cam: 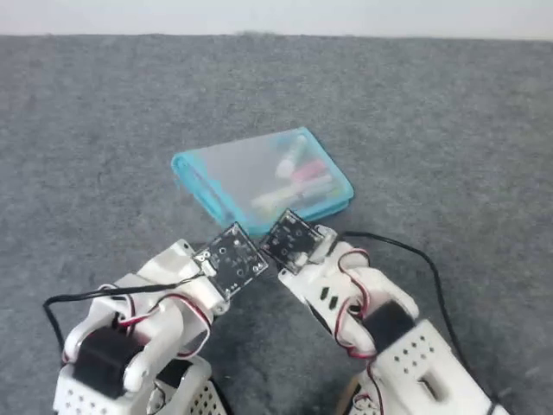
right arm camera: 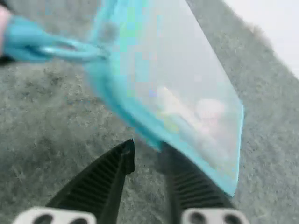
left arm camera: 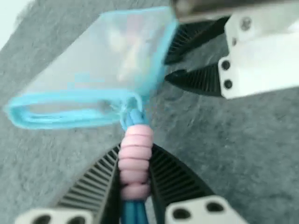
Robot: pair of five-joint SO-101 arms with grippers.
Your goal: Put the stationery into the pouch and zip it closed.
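The left claw point(left arm camera: 135, 154) is clamped on the pink beaded zip pull point(left arm camera: 134, 140), with the pull's blue cord point(left arm camera: 133, 212) trailing back between its jaws. Just beyond the beads sits the slider point(left arm camera: 131, 105), at the near corner of the teal translucent pouch point(left arm camera: 107, 60).

The right claw point(right arm camera: 145, 147) is at the pouch's neighbouring short edge, right beside that same corner. I cannot tell whether it has hold of the edge.

In the high view the pouch point(cam: 251, 173) hangs by its zip pull above the grey felt tabletop point(cam: 449, 112), directly ahead of both arms. The stationery point(cam: 298, 177) is already inside it.

The zip edge is the long side that runs from the slider away to the far left. It looks like a flattened loop, so I judge it not yet closed. If so, the pull must travel along that edge, in the left claw, while the corner is held steady. The left arm is plainly the one placed to move the pull.

Felt lies bare on every side of the pouch, and the tabletop's far edge is well apart.
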